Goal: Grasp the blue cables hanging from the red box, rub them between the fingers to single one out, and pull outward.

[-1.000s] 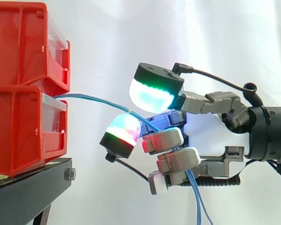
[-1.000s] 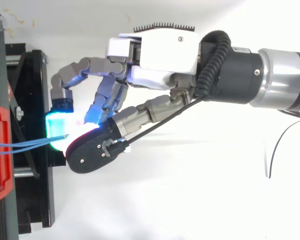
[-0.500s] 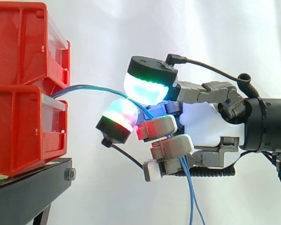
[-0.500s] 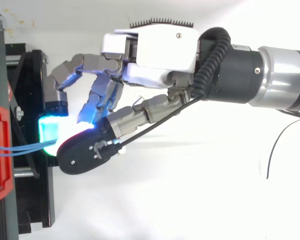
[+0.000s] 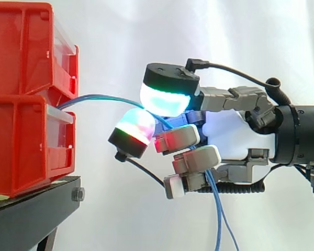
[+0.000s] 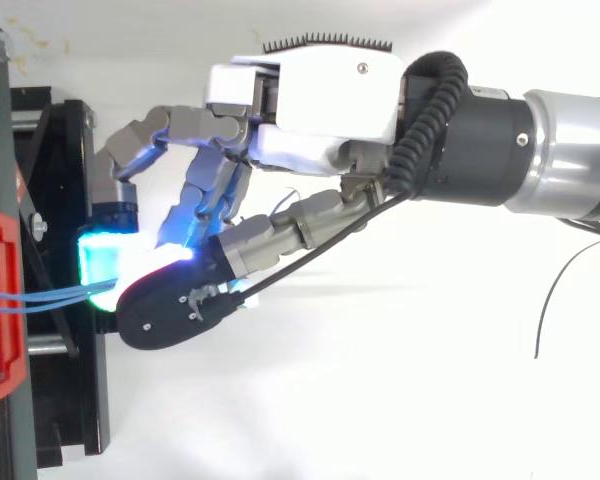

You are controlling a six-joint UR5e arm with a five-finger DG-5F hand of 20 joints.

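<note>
Two thin blue cables [image 5: 102, 98] come out of the lower red box [image 5: 29, 146] and arc right to my hand [image 5: 227, 138]. The hand's glowing cyan pad [image 5: 165, 99] and its red-and-cyan pad [image 5: 133, 130] pinch the cables between them. Past the pinch the cables run down behind the curled fingers and hang loose at the lower right [image 5: 220, 230]. In the top view the cables [image 6: 40, 297] leave the box [image 6: 2, 300] and meet the glowing pads of the hand [image 6: 310, 95].
A second red box [image 5: 26, 49] is stacked on the lower one. Both rest on a black stand [image 5: 34, 209] with a bolt at its corner. A white curtain hangs behind. A thin dark wire [image 6: 555, 300] lies at the right of the top view.
The hand moved up a little a second ago, then held its place. The cables' arc rose and shortened. The loose ends below now swing right.
</note>
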